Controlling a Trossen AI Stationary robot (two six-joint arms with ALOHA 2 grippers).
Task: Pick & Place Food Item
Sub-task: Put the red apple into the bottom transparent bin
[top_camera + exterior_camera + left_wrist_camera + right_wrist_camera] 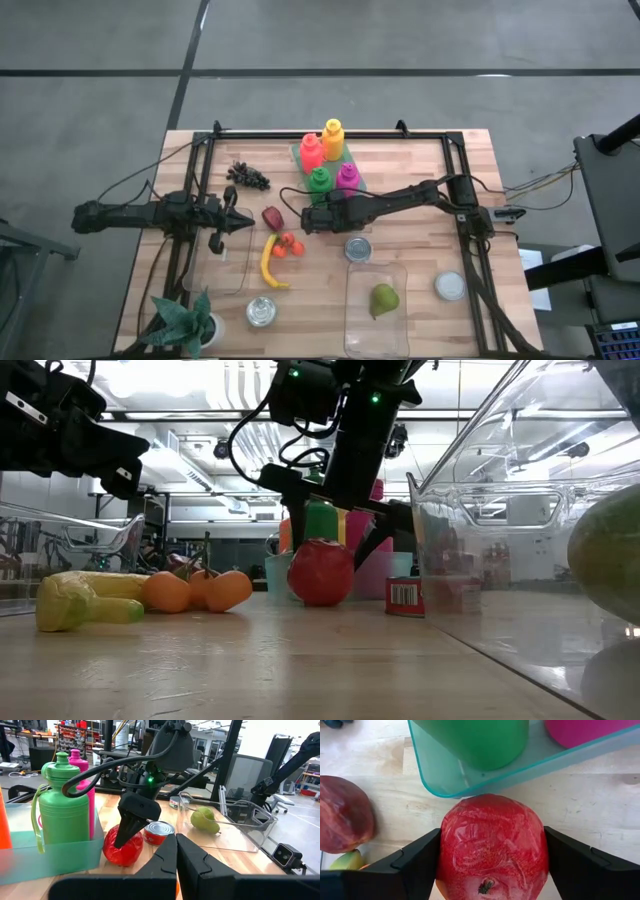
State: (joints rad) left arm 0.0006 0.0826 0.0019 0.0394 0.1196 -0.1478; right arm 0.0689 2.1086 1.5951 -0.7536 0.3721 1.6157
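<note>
Red apple (492, 847) clamped btwn right gripper (492, 857) fingers (left gripper (175, 865) shut, empty).

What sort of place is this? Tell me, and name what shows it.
Most likely a robotics lab or workshop: a wooden workbench framed by arm mounts, toy food like the red apple as props, and shelves and office chairs in the room behind.
</note>
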